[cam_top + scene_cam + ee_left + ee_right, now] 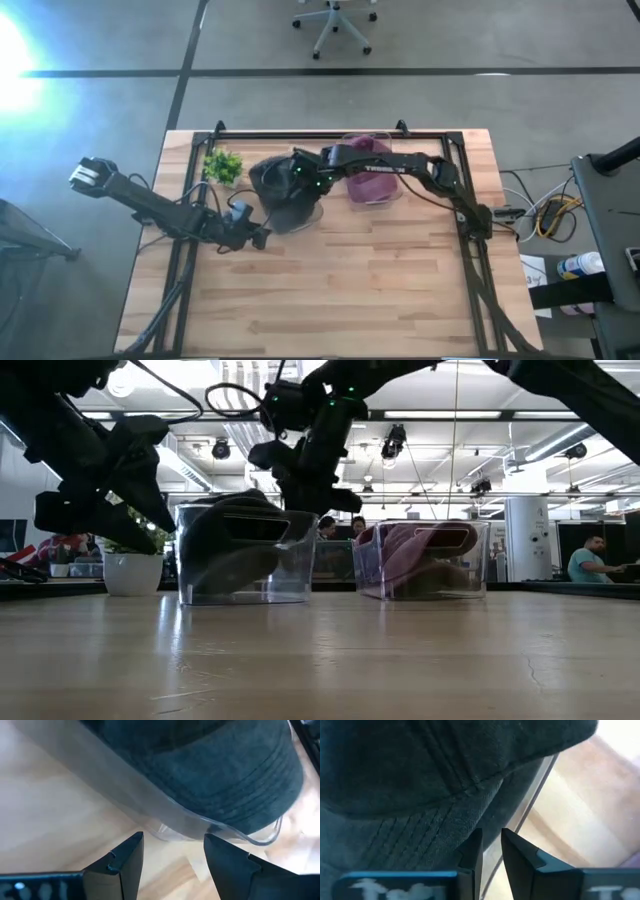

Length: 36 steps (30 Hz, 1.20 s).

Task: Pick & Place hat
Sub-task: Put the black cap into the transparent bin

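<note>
Looks like we're at the place stage here: the hat (283, 188), a dark cap of soft stitched cloth with rows of topstitching on the brim, is sitting in a clear bin (243, 556) and partly flopping over its rim, near the back of the table (330, 290). The right gripper (303, 178) has reached across from its side and is right on top of the hat; in its wrist view the jaws stand only a narrow slit apart, with fabric lying right against the fingers (470, 852), but I honestly can't tell if any cloth is actually pinched in there, the shot's too close. The left gripper (262, 237) sits low just in front of the bin, jaws a moderate way open with nothing between them, pointed at the bin's rounded lower corner. My guess is the next move needs the right one to let the hat settle down into the bin and stay there, without dragging the light bin along. A second clear bin (369, 196) beside it holds something pinkish purple (415, 555), also cloth by the look of it. There's a little potted plant (222, 165) on the other side. Tabletop is pale wood planks, smooth.
</note>
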Available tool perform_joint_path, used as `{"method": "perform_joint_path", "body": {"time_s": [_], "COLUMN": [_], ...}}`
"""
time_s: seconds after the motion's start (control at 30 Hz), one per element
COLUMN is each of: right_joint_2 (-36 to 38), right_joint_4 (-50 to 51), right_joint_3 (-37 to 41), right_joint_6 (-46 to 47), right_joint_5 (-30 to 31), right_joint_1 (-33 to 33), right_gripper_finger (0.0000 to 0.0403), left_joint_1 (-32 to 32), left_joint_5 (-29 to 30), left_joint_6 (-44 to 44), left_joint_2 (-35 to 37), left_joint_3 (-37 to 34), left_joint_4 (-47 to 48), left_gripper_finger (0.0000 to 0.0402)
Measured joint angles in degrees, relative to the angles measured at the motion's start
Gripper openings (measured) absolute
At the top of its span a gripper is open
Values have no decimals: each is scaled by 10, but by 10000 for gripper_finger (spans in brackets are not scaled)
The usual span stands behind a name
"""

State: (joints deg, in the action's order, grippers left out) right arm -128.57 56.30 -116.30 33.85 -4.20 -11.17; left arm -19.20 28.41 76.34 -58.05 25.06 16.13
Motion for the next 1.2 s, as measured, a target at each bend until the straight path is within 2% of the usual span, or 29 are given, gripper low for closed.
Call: {"method": "perform_joint_path", "body": {"time_s": [0.17,0.3,0.53,0.67,0.8,0.9,1.07,1.2], "right_joint_2": [-34,-48,-48,-48,-48,-40,-1,4], "right_joint_4": [70,144,185,185,184,183,143,86], "right_joint_3": [-49,-87,-124,-116,-99,-99,-110,-110], "right_joint_6": [-29,-56,-81,-86,-89,-109,-146,-162], "right_joint_5": [21,77,182,189,193,219,301,284], "right_joint_1": [13,18,19,20,22,28,36,14], "right_gripper_finger": [68,68,68,68,68,68,68,68], "left_joint_1": [0,1,0,0,0,0,-6,-17], "left_joint_5": [-5,2,0,3,28,54,61,56], "left_joint_6": [0,-6,-32,-76,-138,-167,-188,-171], "left_joint_2": [-5,-3,14,22,22,22,22,23], "left_joint_3": [0,4,43,85,132,164,201,202], "left_joint_4": [-17,-22,-21,-20,-19,13,93,123], "left_gripper_finger": [202,202,202,202,202,202,202,202]}}
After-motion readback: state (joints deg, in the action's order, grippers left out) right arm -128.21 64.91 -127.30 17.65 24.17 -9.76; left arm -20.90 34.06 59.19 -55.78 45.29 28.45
